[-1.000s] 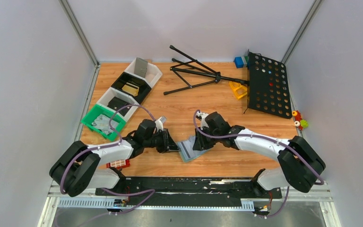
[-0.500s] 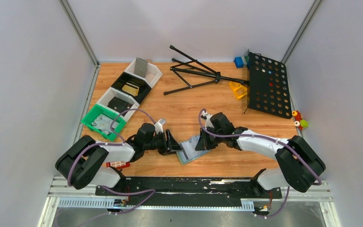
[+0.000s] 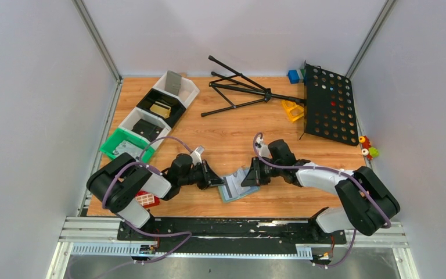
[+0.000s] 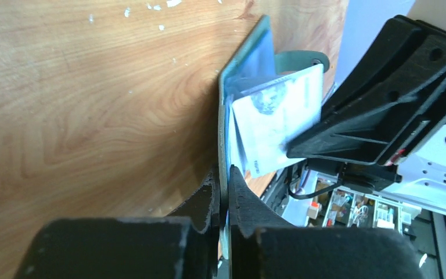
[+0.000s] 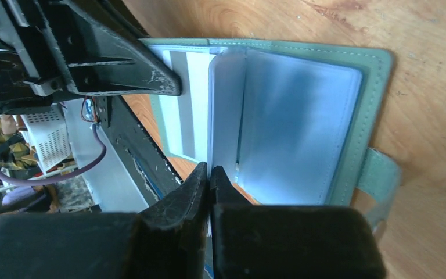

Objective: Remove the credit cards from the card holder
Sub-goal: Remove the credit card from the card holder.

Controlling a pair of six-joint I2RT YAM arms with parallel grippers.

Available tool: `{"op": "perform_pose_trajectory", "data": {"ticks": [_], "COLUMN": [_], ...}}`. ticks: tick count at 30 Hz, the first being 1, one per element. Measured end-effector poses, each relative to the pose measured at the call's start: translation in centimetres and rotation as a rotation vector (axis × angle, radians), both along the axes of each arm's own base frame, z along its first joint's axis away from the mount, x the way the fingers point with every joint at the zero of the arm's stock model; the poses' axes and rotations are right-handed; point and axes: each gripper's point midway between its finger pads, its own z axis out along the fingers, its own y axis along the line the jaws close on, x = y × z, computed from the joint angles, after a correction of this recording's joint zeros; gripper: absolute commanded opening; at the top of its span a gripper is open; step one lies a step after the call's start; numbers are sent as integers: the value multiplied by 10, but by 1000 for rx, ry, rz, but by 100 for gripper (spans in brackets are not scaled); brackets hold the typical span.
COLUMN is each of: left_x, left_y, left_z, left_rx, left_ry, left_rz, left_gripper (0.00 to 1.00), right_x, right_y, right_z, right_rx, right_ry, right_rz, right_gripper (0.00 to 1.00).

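Observation:
The card holder (image 3: 234,188) lies open on the wood between both arms, grey-green with pale sleeves (image 5: 299,125). My left gripper (image 3: 216,181) is shut on the edge of its cover (image 4: 225,168). A whitish printed credit card (image 4: 279,119) stands up out of the holder. My right gripper (image 3: 250,178) is shut on the lower edge of that pale leaf (image 5: 226,110); whether a sleeve still wraps it I cannot tell. Another card with a grey stripe (image 5: 180,110) lies in the left pocket, under the left finger (image 5: 110,58).
A green tray (image 3: 116,152) and a row of white and black bins (image 3: 161,104) stand at the back left. A red block (image 3: 145,199) lies by the left arm. A black folding stand (image 3: 238,90) and a perforated black board (image 3: 328,104) occupy the back right.
The left jaws shut on the holder's cover edge. The right jaws closed on the card. Both grippers and the holder shifted a little to the right.

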Motion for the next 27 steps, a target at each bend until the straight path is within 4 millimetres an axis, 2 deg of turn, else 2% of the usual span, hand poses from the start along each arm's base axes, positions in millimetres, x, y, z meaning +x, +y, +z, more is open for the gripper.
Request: {"op": "perform_pose_trajectory", "data": {"ticks": [3, 9, 11, 13, 17, 20, 27], "left_x": [1, 0, -2, -2, 0, 1, -1], "left_y": [-1, -3, -2, -2, -5, -7, -9], "left_z": [-5, 0, 3, 9, 30, 46, 79], "left_rx": [-1, -17, -13, -8, -26, -53, -130], "left_ry": [13, 0, -4, -20, -77, -114, -159], "left_rz": [5, -12, -20, -31, -50, -63, -68], "left_gripper": [0, 0, 0, 0, 0, 0, 0], "right_x": [2, 6, 7, 10, 17, 20, 30], "right_y": [-1, -22, -30, -38, -51, -61, -73], "right_z": [1, -8, -8, -6, 2, 7, 27], "right_rx": [8, -86, -126, -166, -220, -241, -159], "right_ry": [3, -16, -37, -67, -136, -171, -192], "right_rz": [-6, -49, -58, -70, -91, -112, -178], "right_gripper": [35, 53, 66, 78, 94, 100, 100]}}
